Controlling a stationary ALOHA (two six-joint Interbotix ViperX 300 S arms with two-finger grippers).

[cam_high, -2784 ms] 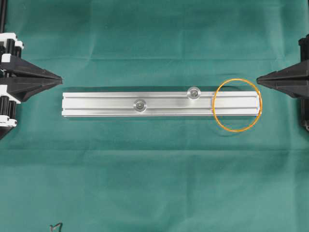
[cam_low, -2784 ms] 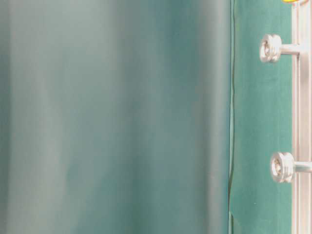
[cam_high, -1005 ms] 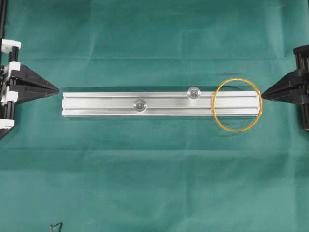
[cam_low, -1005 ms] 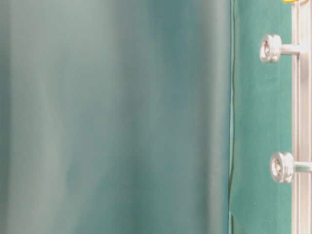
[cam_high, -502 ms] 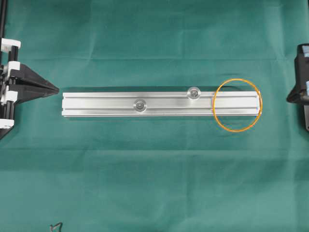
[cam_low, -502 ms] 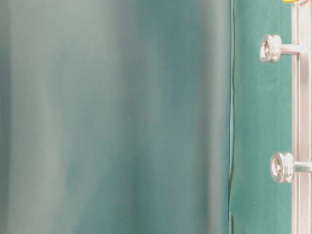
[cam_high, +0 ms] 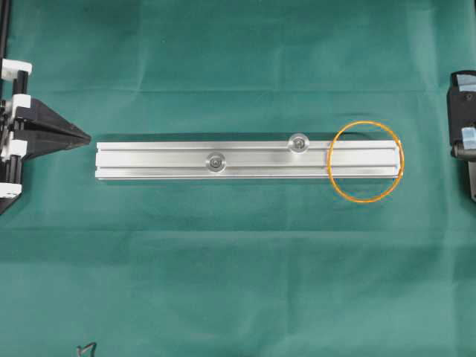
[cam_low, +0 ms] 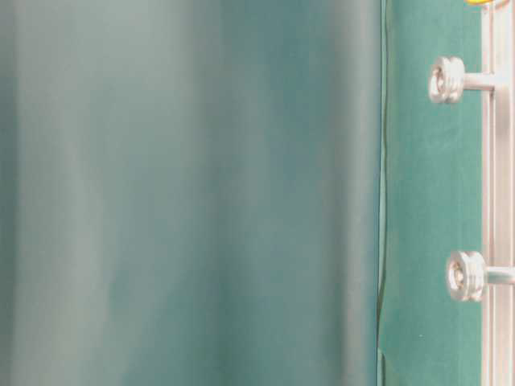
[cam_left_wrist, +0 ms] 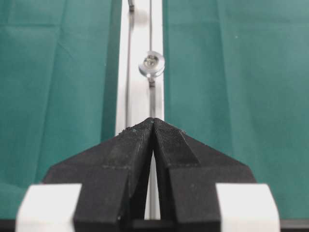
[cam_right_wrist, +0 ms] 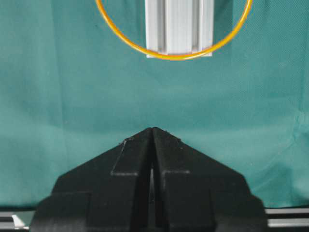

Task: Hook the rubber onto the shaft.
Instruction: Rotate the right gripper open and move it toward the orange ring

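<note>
Even bright light; blurred table-level foreground; faint rail (cam_high: 245, 160) glare.

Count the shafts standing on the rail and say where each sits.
2. One shaft near the rail's middle; the other on its far edge, nearer the rubber band. None looks hidden.

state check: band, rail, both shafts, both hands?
rubber band: loose, draped over the rail's end, unhooked
rail: flat on green cloth
two shafts: upright, bare
left hand: shut, empty
right hand: shut, empty, short of the band
</note>
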